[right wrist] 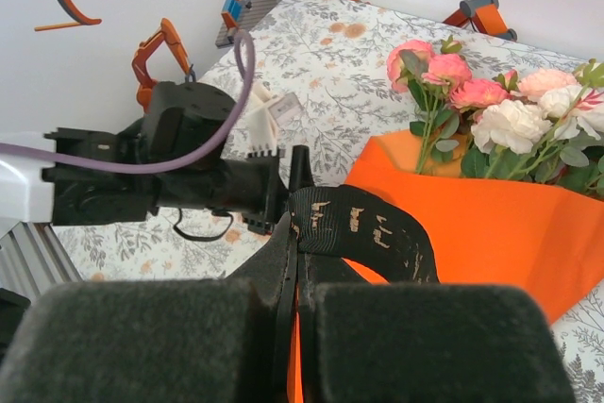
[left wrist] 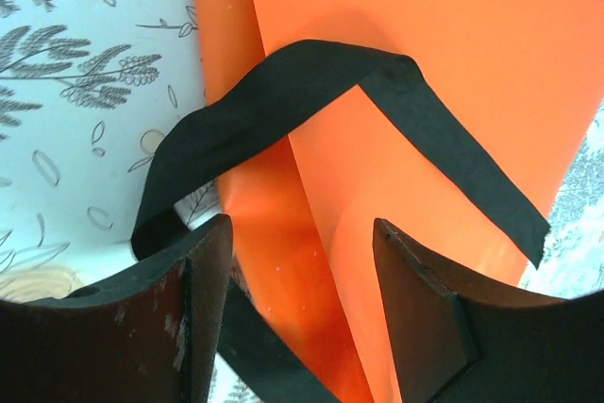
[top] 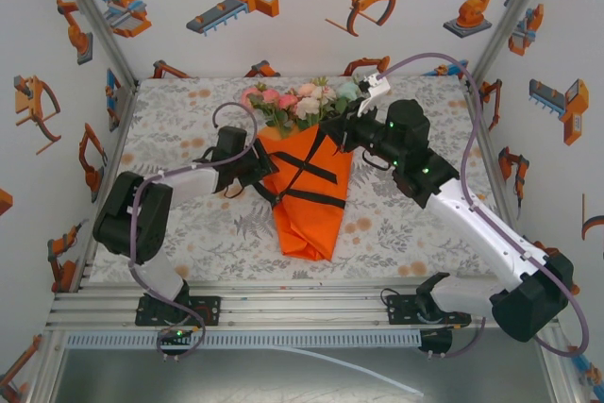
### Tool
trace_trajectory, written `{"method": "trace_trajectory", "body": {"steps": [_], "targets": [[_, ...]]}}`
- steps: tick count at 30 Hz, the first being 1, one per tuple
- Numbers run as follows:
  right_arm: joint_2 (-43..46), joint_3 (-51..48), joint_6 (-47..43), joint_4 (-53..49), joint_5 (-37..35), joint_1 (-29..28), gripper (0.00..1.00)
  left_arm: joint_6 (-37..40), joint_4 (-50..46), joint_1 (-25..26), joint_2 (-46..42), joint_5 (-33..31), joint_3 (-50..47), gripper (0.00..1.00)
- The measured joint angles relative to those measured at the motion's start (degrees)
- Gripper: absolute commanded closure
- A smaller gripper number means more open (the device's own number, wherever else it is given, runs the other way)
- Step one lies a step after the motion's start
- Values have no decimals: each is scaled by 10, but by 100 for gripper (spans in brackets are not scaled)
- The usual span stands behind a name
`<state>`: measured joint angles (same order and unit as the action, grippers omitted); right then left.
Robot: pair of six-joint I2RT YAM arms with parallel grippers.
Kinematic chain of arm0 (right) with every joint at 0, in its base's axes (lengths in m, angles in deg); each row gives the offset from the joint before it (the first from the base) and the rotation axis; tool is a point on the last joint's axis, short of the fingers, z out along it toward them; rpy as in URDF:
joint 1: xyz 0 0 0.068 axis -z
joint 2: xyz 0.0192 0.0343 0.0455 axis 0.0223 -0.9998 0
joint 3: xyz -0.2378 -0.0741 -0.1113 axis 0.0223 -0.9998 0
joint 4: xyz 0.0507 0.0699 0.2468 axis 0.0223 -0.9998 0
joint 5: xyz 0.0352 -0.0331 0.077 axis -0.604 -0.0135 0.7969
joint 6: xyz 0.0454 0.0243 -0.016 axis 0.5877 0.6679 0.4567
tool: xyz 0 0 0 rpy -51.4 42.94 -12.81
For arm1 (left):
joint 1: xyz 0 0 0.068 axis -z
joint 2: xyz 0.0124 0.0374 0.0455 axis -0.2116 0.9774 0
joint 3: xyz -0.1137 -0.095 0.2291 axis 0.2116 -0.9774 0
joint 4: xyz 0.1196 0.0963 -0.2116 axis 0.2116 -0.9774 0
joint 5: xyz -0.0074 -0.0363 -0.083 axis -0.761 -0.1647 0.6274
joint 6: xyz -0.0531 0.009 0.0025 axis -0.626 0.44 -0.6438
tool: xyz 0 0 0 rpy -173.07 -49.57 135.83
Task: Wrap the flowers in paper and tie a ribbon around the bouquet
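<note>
The bouquet (top: 307, 186) lies in the middle of the patterned worktop (top: 189, 120) as I work the two arms from afar. Its pink, white and pale mint flowers (top: 297, 101) point toward the far wall, and the narrow tip of the orange paper (top: 307, 224) points toward the arm bases. The black ribbon (top: 314, 199) crosses the front of the cone in several bands. The left hand (left wrist: 302, 233) sits at the cone's left edge with its dark fingers (left wrist: 203, 309) spread apart. A fold of the orange sheet lies just beyond the gap, and a loop of ribbon arches over that fold, with one end trailing down to the right. Another strand runs beneath the left finger, though I cannot tell from the wrist view whether it touches. The right hand (right wrist: 294, 233) hovers at the cone's upper right corner, beside the blooms. Its fingers are pressed together and pinch the ribbon, which rises from between them and curves away over the paper. Green leaves and stems spill out over the cone's open top edge.
</note>
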<state>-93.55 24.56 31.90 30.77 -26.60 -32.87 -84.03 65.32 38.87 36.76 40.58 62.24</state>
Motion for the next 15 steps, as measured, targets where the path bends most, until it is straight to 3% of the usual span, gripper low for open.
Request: {"method": "trace_trajectory", "body": {"steps": [13,15], "targets": [[-2,0,0,0,-2,0,100,-48,10,-5,1,8,-13,42],[-2,0,0,0,-2,0,100,-52,14,-5,4,10,-15,46]]}}
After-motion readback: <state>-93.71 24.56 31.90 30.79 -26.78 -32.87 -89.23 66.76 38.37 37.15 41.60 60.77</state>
